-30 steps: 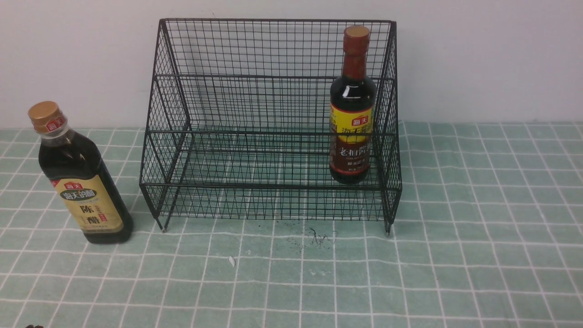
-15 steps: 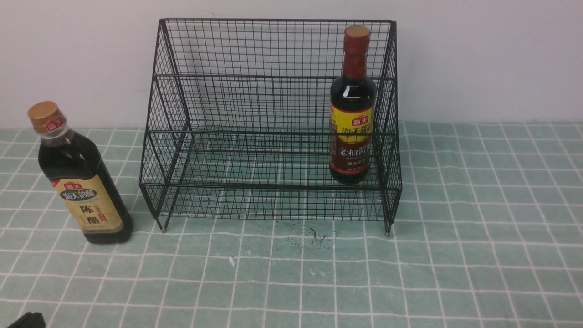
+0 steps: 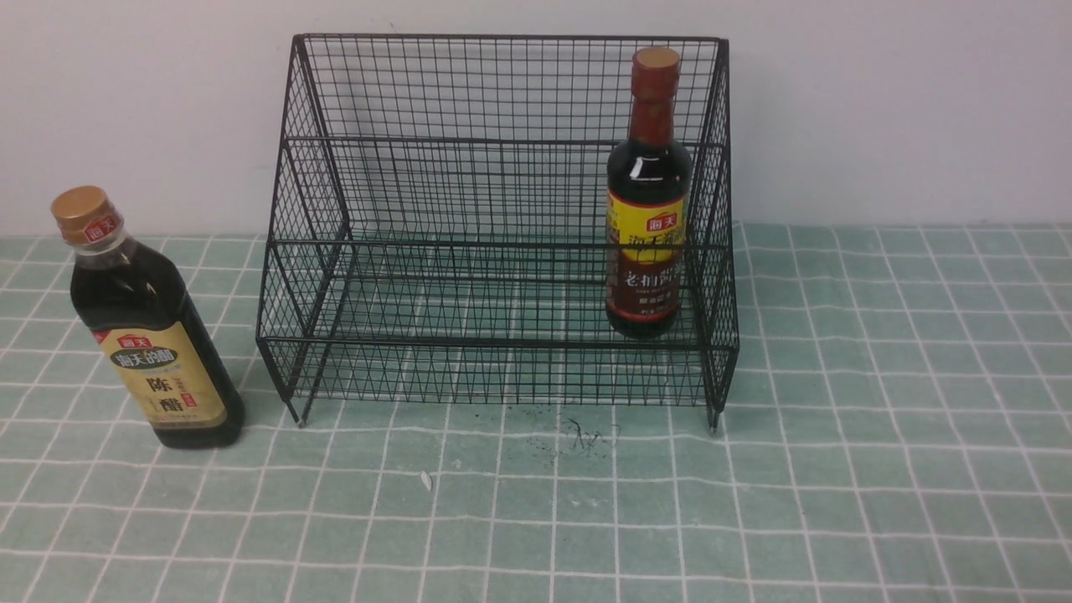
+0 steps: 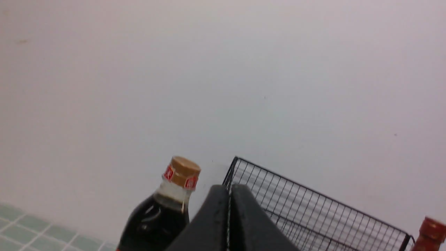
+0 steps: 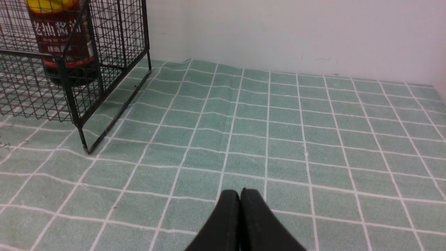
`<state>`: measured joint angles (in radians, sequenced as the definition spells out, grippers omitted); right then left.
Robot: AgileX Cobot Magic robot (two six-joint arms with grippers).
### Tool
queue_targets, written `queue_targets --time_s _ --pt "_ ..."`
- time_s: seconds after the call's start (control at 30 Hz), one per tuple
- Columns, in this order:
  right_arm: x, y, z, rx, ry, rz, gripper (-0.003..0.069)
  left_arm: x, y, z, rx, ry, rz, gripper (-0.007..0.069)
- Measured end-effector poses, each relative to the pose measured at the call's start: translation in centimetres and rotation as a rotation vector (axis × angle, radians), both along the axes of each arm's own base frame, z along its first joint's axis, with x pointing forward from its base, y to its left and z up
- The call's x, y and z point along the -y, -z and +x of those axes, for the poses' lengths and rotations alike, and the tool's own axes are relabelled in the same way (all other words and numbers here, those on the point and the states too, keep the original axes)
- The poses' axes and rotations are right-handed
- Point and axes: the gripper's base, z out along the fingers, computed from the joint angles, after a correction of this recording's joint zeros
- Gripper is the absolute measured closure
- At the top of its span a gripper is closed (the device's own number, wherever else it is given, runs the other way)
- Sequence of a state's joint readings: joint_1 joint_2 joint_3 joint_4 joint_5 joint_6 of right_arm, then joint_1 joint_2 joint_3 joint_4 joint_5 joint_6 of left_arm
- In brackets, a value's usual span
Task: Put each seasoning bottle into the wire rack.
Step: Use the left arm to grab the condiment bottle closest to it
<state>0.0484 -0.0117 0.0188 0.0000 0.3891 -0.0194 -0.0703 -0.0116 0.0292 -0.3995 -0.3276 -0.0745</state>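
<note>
Front view. One large black wire-mesh rack point(image 3: 502, 342) with stepped tiers and short legs, standing on a green cloth with a white grid point(image 3: 879, 469), toward twelve o'clock, before a plain pale wall point(image 3: 904, 109). One round glass bottle of dark liquid with a long red-brown neck and a yellow-and-brown label point(image 3: 649, 201), upright inside the rack, at its three o'clock end; its neck rises above the front bars. One broad-shouldered bottle of dark liquid with a gold cap and a beige label point(image 3: 159, 335), outside the rack, on the cloth at about nine o'clock from it, just beside its side; in this view it leans toward ten o'clock. Dark marks point(image 3: 586, 440) on the cloth, at six o'clock from the rack.

Left wrist view. One black left gripper point(image 4: 235, 190), fingertips together, nothing held; blurred. Also seen: the gold cap and dark shoulders of the broad bottle, the upper mesh of the rack, and the red-brown top of the round bottle.

Right wrist view. One black right gripper point(image 5: 240, 193), fingertips together, nothing held, with gridded cloth beyond it. Also seen: one end of the rack, with the lower part of the round bottle visible through the mesh.
</note>
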Motion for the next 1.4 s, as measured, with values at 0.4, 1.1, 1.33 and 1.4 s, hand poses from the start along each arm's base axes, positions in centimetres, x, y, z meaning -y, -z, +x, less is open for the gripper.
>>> queue_targets --time_s 0.4,1.1,1.33,1.4 --pt "0.0 0.0 0.0 0.0 0.0 -0.001 0.0673 -0.3 -2.1 1.6 -0.047 -0.156 0.294 0.063" --pt "0.0 0.0 0.0 0.0 0.0 -0.001 0.0673 0.8 -5.9 17.1 -0.467 -0.098 0.37 0.0126" --pt "0.0 0.0 0.0 0.0 0.0 -0.001 0.0673 0.6 -4.2 21.2 -0.547 -0.144 0.385 0.0124" --pt "0.0 0.0 0.0 0.0 0.0 -0.001 0.0673 0.5 -3.6 21.7 -0.562 -0.153 0.393 0.0124"
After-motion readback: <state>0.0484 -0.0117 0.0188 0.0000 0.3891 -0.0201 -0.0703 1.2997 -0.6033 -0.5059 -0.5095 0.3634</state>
